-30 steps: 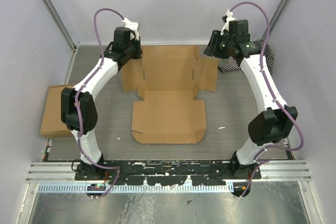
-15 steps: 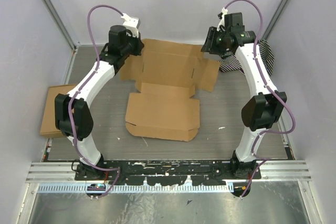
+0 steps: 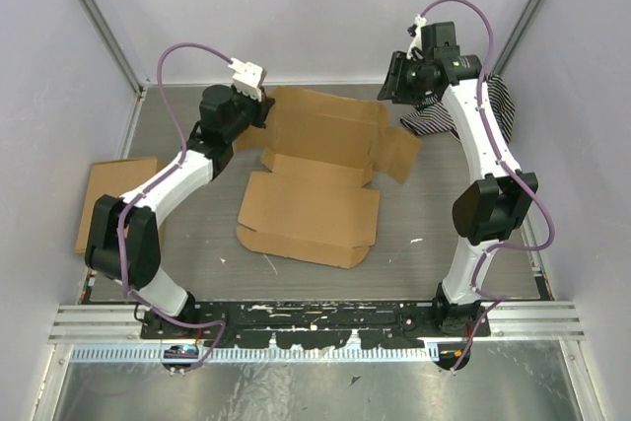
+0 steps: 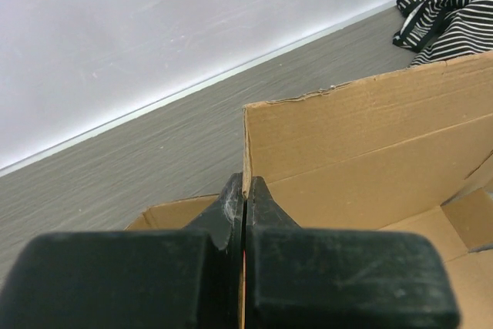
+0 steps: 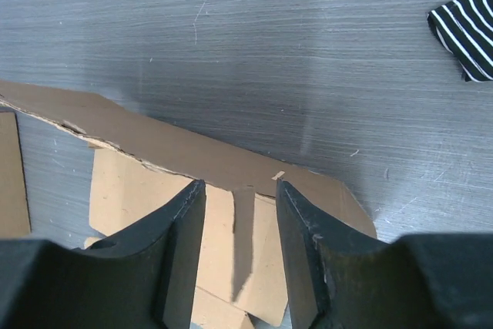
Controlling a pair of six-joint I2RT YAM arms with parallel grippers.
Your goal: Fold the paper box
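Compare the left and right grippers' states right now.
Left gripper is shut on the paper box, pinching an upright panel's edge; right gripper is open, clamping nothing. Left sits at the box's far-left corner; right hangs above its far-right flap. Both are at the box's far end.

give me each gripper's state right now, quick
Left gripper: closed, pinching an edge of the paper box.
Right gripper: open, holding nothing, over the box.
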